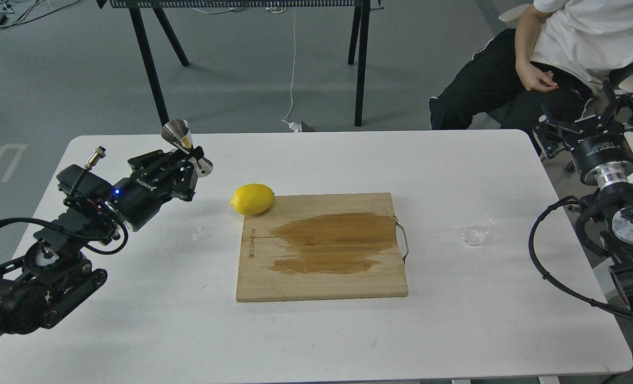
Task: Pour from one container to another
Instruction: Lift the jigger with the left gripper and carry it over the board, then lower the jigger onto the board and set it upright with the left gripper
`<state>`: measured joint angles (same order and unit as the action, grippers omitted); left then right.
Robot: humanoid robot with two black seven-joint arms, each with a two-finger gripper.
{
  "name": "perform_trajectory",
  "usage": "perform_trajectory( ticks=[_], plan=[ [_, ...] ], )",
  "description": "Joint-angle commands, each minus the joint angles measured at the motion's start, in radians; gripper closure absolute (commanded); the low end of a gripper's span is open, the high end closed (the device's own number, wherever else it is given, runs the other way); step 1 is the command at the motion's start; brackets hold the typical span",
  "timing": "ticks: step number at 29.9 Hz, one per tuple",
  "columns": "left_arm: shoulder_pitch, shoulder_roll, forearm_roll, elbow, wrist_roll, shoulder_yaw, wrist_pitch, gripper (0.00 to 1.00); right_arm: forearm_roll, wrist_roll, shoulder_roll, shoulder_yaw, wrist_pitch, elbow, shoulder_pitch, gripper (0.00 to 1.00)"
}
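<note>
The left gripper (191, 162) is clamped on the jigger (185, 146) and holds it in the air, tilted, over the far left part of the table (316, 330). The jigger's waist and part of its lower cone are hidden between the black fingers; only the upper cone and a bit of the bottom rim show clearly. What is inside cannot be made out.

The glass cup (477, 229) stands on the table near the right edge, just beyond the board's (321, 277) metal handle. It is so clear that its outline is faint, and its contents are hard to judge.

The right gripper (596, 120) hangs beyond the table's far right corner, fingers spread and holding nothing; its tips blend into the dark trousers of a seated person (561, 48), who is cut off by the frame.

A lemon (252, 199) touches the board's far left corner. A large wet stain darkens the board's middle. A few droplets (201, 233) lie on the table left of the board.
</note>
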<state>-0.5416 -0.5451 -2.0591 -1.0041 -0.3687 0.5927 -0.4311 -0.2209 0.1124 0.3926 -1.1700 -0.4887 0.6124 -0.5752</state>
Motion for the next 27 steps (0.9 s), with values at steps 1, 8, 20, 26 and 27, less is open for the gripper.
perform_trajectory(
  ticks=[1, 8, 20, 26, 27],
  plan=[
    [-0.063, 0.059, -0.123, -0.022, 0.005, 0.001, 0.084, 0.93, -0.002, 0.001, 0.021, -0.003, 0.000, 0.000, 0.003, 0.00],
    [-0.092, 0.276, -0.123, -0.004, 0.011, -0.022, 0.164, 0.93, -0.002, 0.009, 0.038, -0.005, 0.000, 0.000, 0.028, 0.00],
    [-0.072, 0.467, -0.123, 0.180, 0.142, -0.186, 0.181, 0.93, -0.002, 0.015, 0.037, -0.005, 0.000, 0.000, 0.032, 0.00],
    [-0.070, 0.478, -0.123, 0.226, 0.180, -0.192, 0.183, 0.93, -0.002, 0.015, 0.037, -0.007, 0.000, 0.000, 0.031, 0.00],
    [-0.072, 0.479, -0.123, 0.232, 0.183, -0.191, 0.183, 0.93, -0.002, 0.015, 0.037, -0.007, 0.000, 0.000, 0.031, 0.00]
  ],
)
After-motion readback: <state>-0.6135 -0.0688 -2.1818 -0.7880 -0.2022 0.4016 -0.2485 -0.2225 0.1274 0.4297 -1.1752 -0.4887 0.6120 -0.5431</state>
